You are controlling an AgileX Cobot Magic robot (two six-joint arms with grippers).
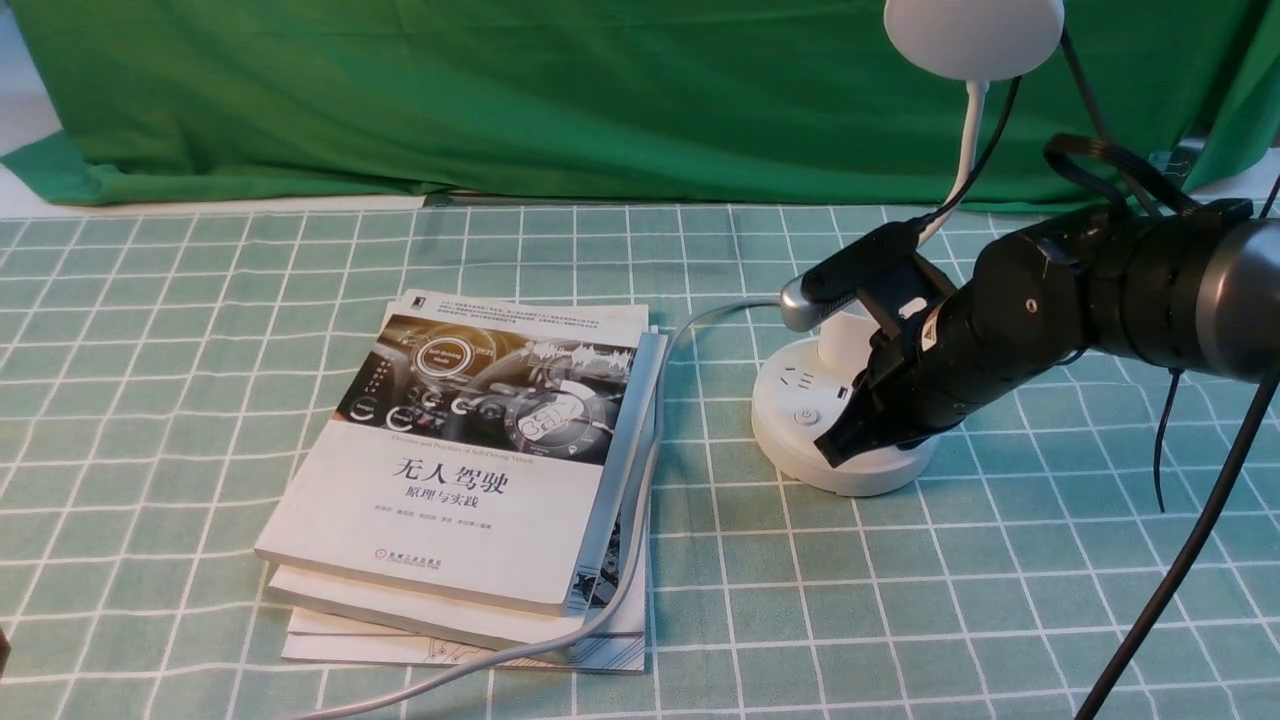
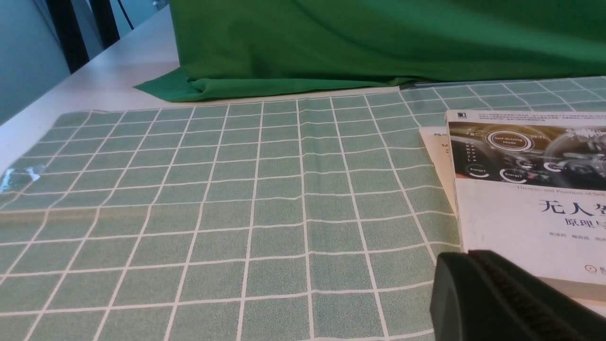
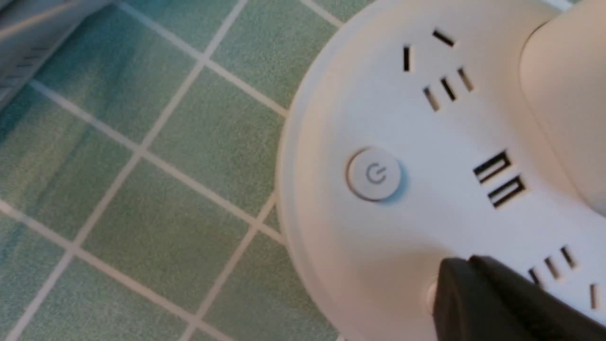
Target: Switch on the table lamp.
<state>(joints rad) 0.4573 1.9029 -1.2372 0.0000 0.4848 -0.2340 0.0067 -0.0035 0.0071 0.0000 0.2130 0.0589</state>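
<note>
The white table lamp stands at the right of the checked cloth, with its disc head [image 1: 975, 35] high on a thin neck [image 1: 965, 140] and its round base [image 1: 790, 390] below. My right gripper [image 1: 833, 452] is shut and its tip rests on the near side of the base [image 3: 378, 94]. One round power button [image 3: 374, 174] lies bare beside the tip. The right gripper [image 3: 457, 274] covers most of a second button [image 3: 430, 296]. Sockets and the cup-shaped holder [image 3: 568, 94] show behind. My left gripper [image 2: 466, 259] is shut and empty, raised over the cloth beside the books.
A stack of books [image 1: 470, 470] lies left of the lamp, with the lamp's grey cord [image 1: 650, 470] running along its right side to the front edge. A green backdrop [image 1: 500, 100] hangs behind. Black cables [image 1: 1180, 570] hang by the right arm.
</note>
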